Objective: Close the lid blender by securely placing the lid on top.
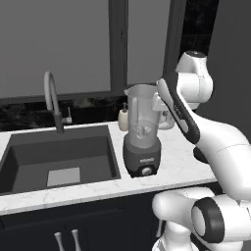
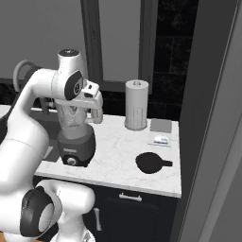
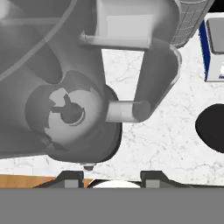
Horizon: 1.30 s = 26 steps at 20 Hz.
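Right now one blender (image 1: 142, 142) stands at the centre of the left base view, on the white marble counter (image 1: 181, 166) just right of the dark sink (image 1: 59, 157). Its clear jar is open at the top, sitting on a dark grey base with one front knob. One curved faucet (image 1: 51, 98) rises at the upper left behind the sink, and one small cream soap bottle (image 1: 123, 117) sits just behind the blender.

From the right base view, one lid (image 2: 150, 162), a flat black disc with a small tab on its right, lies on the counter at centre right of the frame, well apart from the blender (image 2: 75, 139) at centre left. Behind it stand one white cylinder (image 2: 136, 111) and one small white-and-blue box (image 2: 161, 140) with a flat grey top.

Looking down from the hand view, the jar's inside, with its blade at the bottom, takes up the left of the frame, the handle to its right; the lid (image 3: 212, 127) shows as a dark shape at the right edge. The gripper (image 3: 113, 180) sits at the bottom centre above the blender, its two fingertips (image 3: 70, 178) apart with nothing between them.
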Motion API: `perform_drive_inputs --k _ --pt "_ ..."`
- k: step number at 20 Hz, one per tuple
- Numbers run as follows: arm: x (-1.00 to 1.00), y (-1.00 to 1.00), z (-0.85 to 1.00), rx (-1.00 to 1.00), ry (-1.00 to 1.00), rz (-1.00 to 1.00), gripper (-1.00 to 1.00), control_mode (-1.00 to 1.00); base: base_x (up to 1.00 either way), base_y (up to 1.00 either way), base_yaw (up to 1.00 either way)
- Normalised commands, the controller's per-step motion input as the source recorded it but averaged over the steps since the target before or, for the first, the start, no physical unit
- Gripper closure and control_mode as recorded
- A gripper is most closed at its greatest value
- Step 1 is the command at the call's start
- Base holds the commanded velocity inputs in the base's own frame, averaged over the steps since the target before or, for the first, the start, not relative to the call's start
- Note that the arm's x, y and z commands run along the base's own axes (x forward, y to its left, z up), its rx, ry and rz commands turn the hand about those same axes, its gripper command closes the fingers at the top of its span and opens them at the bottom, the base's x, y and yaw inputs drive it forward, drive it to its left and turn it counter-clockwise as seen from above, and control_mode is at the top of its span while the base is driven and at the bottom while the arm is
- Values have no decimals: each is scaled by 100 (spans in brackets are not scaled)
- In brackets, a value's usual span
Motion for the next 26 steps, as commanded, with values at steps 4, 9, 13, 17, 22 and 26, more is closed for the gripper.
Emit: perform_drive_inputs --k 4,9,13,17,22,26 --pt "-41 -10 0 1 -11 -4 -100 -100 0 0 0" --pt "-90 -49 0 8 -30 -34 -100 -100 0 0 0" --pt "-41 -69 0 11 -6 -56 -100 -100 0 0 0" --pt "-6 -84 -12 9 1 -69 -100 -100 0 0 0" --pt "0 -96 -18 11 13 -70 -100 -100 0 0 0" --pt "1 -72 -37 17 15 -40 -100 -100 0 0 0"
